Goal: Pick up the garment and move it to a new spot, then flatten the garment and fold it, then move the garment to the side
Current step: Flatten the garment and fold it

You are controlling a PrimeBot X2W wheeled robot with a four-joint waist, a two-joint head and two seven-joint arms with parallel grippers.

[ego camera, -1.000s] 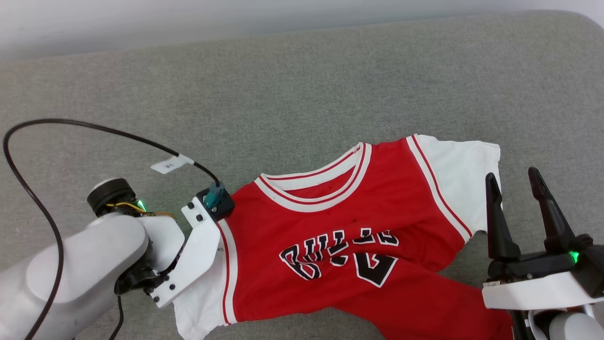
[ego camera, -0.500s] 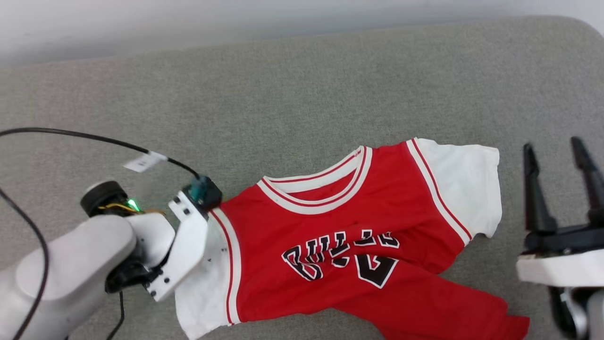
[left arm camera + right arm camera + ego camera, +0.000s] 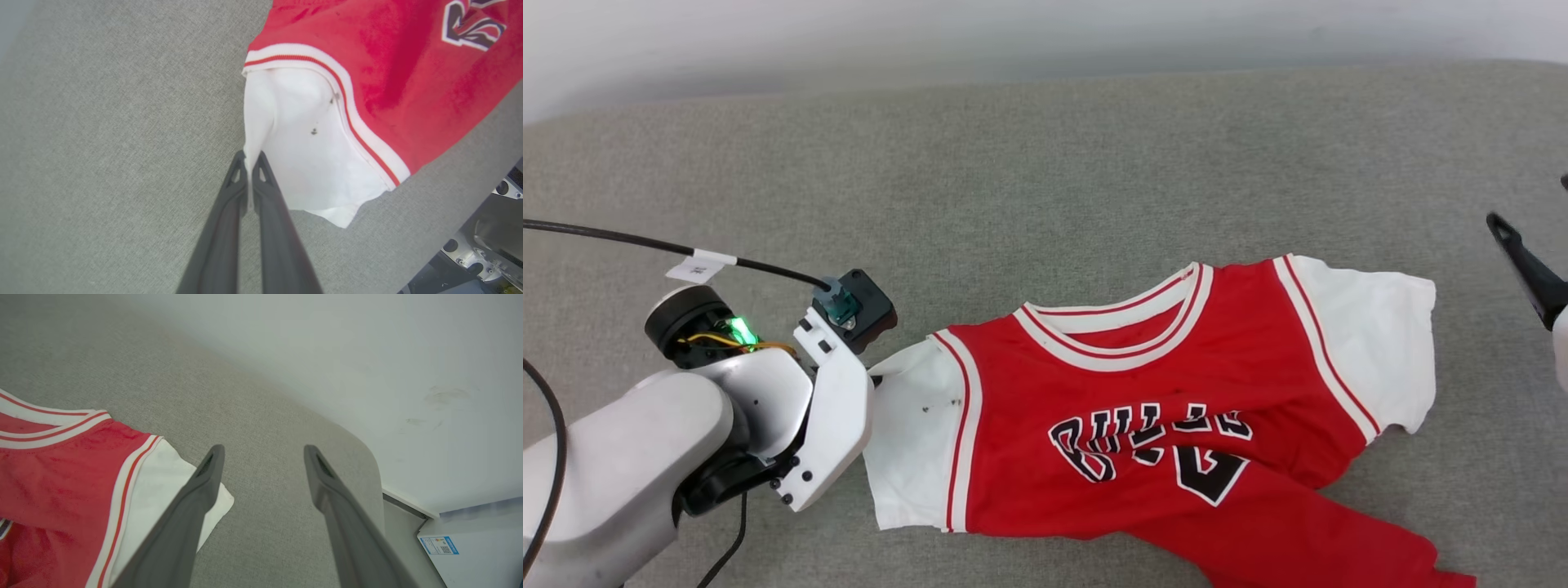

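Observation:
The garment [image 3: 1152, 408], a red jersey with white sleeves and black lettering facing up, lies crumpled on the grey surface [image 3: 1045, 188]. My left gripper [image 3: 249, 161] is shut on the edge of its left white sleeve [image 3: 302, 155], and that sleeve is drawn out toward the wrist [image 3: 837, 425] in the head view. The lower hem bunches toward the bottom right. My right gripper [image 3: 261, 453] stands open with nothing between its fingers, above bare surface just past the garment's [image 3: 61, 469] other white sleeve. One of its fingers [image 3: 1525, 269] shows at the head view's right edge.
The grey cloth-covered surface ends in a rounded corner [image 3: 367, 457] against a pale wall [image 3: 367, 355]. A white box with a blue label [image 3: 470, 547] stands beyond that corner. A black cable [image 3: 621, 241] loops from my left wrist.
My left gripper has shut on the left sleeve and lifted its edge. My right gripper has drawn away to the right edge. The head view has shifted.

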